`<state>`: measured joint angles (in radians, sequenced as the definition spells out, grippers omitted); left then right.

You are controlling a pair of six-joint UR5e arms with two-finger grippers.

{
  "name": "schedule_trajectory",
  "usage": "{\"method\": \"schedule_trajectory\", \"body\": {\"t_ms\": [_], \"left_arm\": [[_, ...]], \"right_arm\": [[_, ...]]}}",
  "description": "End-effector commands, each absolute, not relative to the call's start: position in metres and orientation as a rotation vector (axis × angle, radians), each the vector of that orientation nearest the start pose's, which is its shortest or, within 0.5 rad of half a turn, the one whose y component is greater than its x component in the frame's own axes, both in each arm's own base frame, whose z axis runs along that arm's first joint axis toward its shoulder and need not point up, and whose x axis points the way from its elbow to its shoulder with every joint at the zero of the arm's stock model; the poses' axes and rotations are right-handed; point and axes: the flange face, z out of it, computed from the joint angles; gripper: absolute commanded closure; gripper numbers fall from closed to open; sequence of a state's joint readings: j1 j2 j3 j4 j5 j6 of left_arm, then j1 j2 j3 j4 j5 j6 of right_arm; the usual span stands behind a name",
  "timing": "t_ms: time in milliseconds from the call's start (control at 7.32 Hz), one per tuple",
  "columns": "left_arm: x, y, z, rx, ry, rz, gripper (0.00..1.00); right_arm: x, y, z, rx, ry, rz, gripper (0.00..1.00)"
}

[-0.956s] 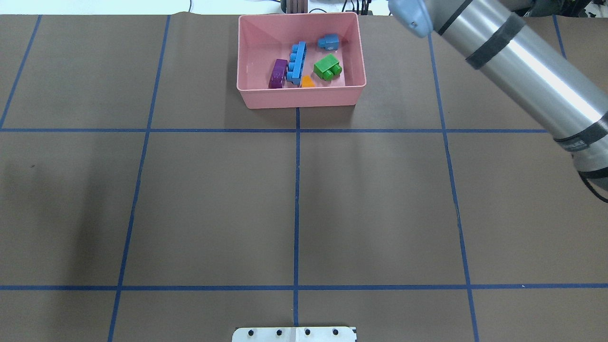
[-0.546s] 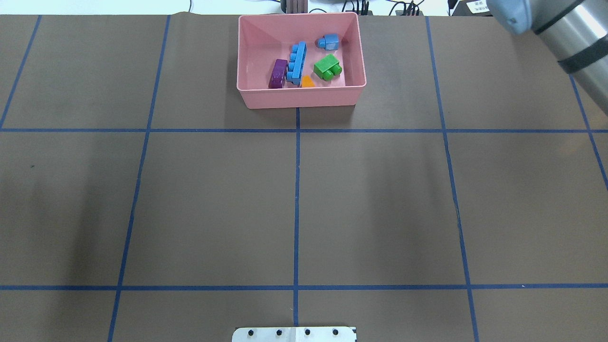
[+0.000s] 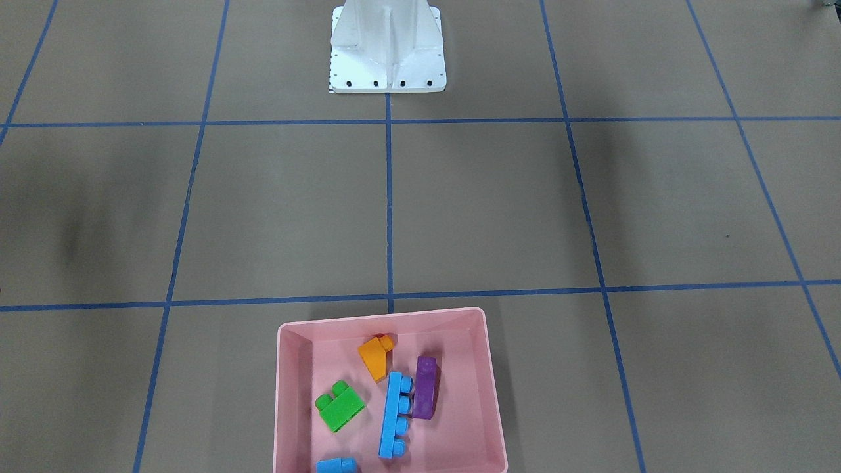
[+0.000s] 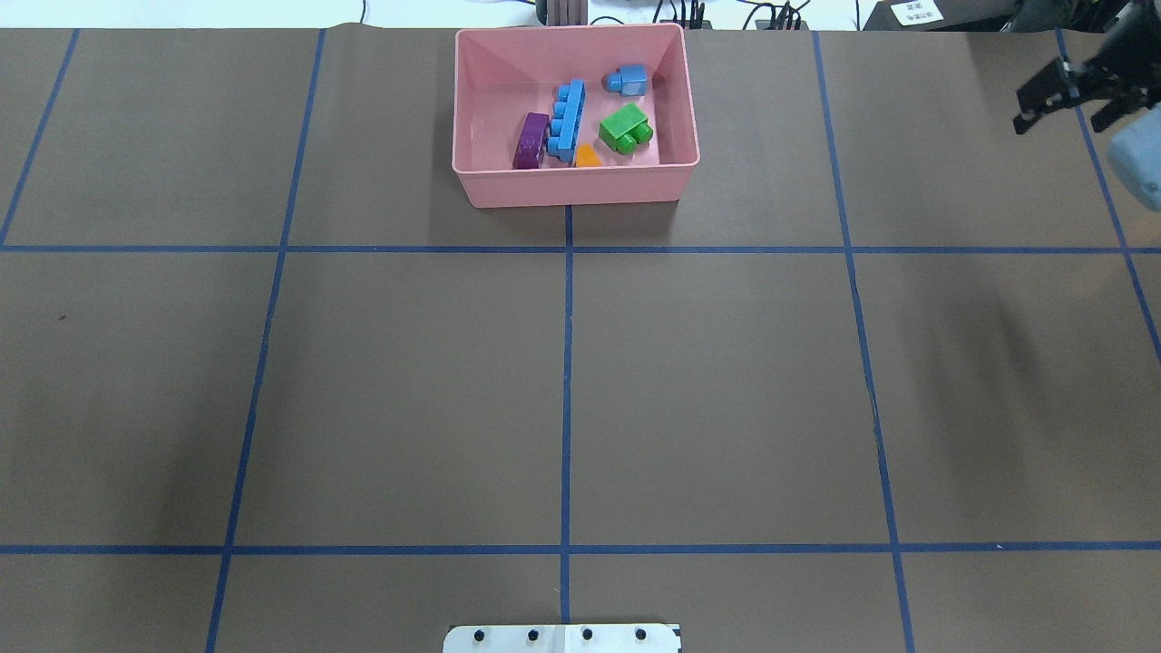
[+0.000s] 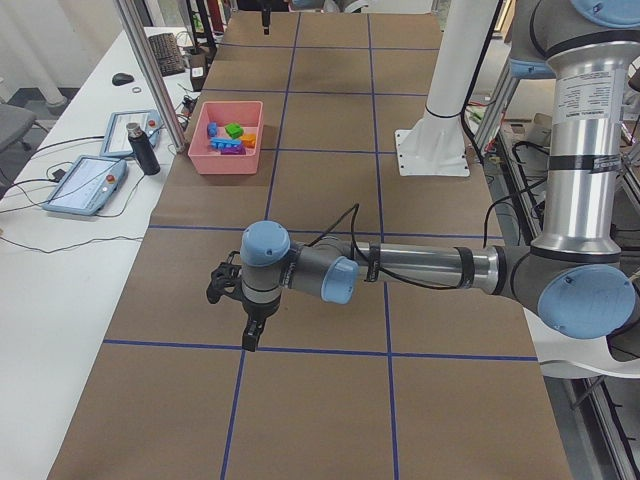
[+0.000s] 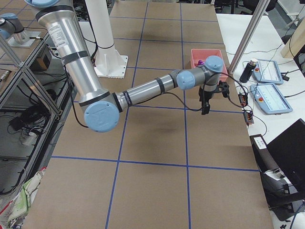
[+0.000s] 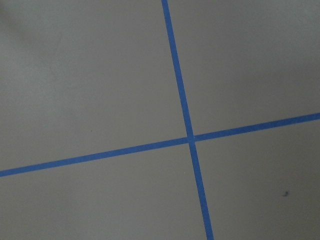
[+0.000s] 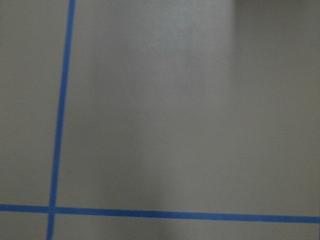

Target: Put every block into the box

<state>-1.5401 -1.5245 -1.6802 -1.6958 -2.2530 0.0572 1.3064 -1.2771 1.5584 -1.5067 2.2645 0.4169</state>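
The pink box (image 4: 571, 186) stands at the table's far middle, but at the near middle in the front-facing view (image 3: 381, 315). All the blocks I see lie inside it: purple (image 4: 531, 141), long blue (image 4: 567, 120), small blue (image 4: 628, 81), green (image 4: 625, 128) and orange (image 4: 588, 157). My right gripper (image 4: 1059, 95) hangs far to the right of the box, over bare table; it is open. My left gripper (image 5: 250, 338) points down over a tape crossing far from the box, and it is open. Both wrist views show only brown mat and blue tape.
The white metal base (image 3: 387, 52) stands at the robot's side of the table. Beyond the box's end, a side table holds two tablets (image 5: 88, 183) and a dark bottle (image 5: 142, 150). A metal post (image 5: 150, 70) rises beside the box.
My right arm has swung away to the right, out from beside the box; only its wrist and gripper remain at the overhead view's top right. The blocks and box have not moved.
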Motion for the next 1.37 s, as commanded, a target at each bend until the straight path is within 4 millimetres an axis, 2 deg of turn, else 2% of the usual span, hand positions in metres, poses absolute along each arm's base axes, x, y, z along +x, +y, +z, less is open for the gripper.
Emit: {"method": "schedule_trajectory", "body": {"t_ms": [0,273,410,546,819,1092,1229], "left_arm": [[-0.068,-0.447,0.643,0.154,0.686,0.13,0.0],[-0.068,-0.441,0.647,0.154,0.683,0.131,0.0],[-0.069,-0.442,0.647,0.154,0.681,0.128,0.0],[-0.069,-0.443,0.647,0.154,0.681,0.128,0.0],[-0.069,-0.443,0.646,0.155,0.679,0.128,0.0],[-0.069,-0.444,0.645,0.158,0.679,0.129,0.0],[-0.069,-0.444,0.645,0.158,0.679,0.128,0.0]], "right_arm": [[-0.032,-0.562,0.582,0.057,-0.777,0.113,0.0],[0.018,-0.519,0.616,-0.016,-0.895,0.213,0.0],[0.024,-0.499,0.618,-0.015,-0.898,0.225,0.0],[0.033,-0.496,0.615,0.001,-0.9,0.224,0.0],[0.048,-0.471,0.64,0.002,-0.872,0.104,0.0],[0.088,-0.455,0.645,0.016,-0.866,-0.023,0.0],[0.103,-0.446,0.626,-0.004,-0.841,-0.033,0.0]]}}
